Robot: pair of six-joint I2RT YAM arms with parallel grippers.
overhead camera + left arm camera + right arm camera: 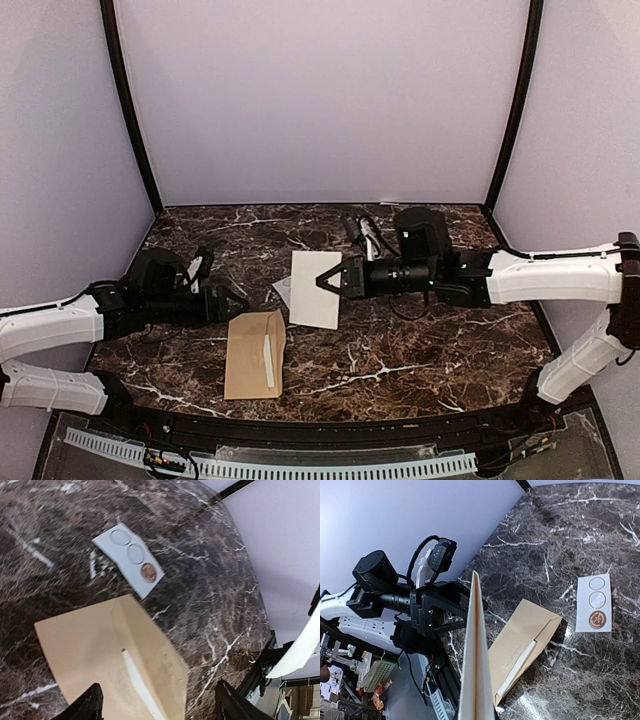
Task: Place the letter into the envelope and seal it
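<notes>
While one envelope (255, 353) lies flat, right claw (322, 280) apparently pinches one letter (312, 305).

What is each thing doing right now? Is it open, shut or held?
Envelope, lying flat, flap open.
Letter, gripped, outside envelope.
Sticker card, flat, one sticker, two empty circles.
Left end effector, open, empty.
Right end effector, shut on letter.

Left arm (50, 332) and right arm (550, 276): white shells, black joints; left end effector (159, 707) black, its looped cable (417, 555) seemingly braided.
</notes>
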